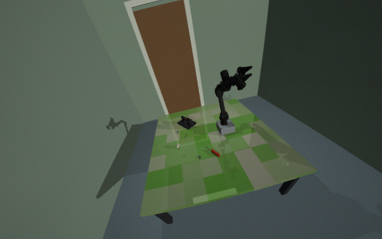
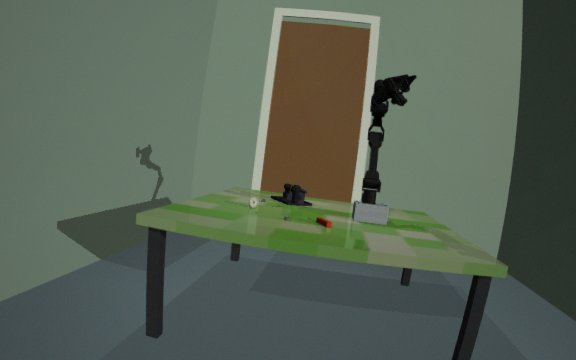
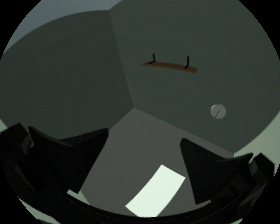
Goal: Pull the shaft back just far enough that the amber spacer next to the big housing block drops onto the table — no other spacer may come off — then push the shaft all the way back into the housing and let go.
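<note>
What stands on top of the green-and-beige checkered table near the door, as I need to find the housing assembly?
A black block assembly on a flat black base. The blocks cover part of that base, and the tabletop directly beneath it is hidden.

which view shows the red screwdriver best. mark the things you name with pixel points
The top view: the red screwdriver (image 1: 215,153) (image 2: 324,222) lies there with handle and thin shank both distinct. The exterior view shows it foreshortened, its shank faint; the wrist view doesn't show it.
</note>
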`<state>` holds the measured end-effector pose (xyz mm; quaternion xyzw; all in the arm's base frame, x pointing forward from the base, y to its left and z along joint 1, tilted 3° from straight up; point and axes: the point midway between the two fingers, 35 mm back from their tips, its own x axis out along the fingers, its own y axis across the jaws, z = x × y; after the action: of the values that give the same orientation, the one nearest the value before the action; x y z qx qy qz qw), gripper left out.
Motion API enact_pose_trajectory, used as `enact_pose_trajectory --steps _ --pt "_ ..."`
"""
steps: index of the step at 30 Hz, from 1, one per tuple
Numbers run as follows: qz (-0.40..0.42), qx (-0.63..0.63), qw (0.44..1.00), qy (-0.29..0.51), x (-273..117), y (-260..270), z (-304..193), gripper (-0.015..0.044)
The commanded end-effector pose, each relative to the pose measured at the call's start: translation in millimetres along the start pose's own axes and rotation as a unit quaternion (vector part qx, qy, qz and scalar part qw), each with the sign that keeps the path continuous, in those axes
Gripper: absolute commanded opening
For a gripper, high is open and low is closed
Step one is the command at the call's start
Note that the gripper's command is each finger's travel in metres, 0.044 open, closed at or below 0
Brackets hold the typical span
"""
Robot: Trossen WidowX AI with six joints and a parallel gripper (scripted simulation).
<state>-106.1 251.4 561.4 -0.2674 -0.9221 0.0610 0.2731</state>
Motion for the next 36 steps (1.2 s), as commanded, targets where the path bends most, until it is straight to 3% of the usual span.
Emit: enact_pose_trajectory --steps 1,10,20,28,36 --pt "0.106 -0.004 0.994 0.032 -18 67 0 0.044" --pt "0.323 -0.021 0.941 0.102 -100 187 -7 0.044" --pt "0.541 -0.051 0.822 0.172 -242 272 -14 0.044" --pt "0.7 -0.076 0.677 0.214 -382 294 -7 0.044" --pt "0.828 -0.088 0.499 0.239 -519 269 18 0.044"
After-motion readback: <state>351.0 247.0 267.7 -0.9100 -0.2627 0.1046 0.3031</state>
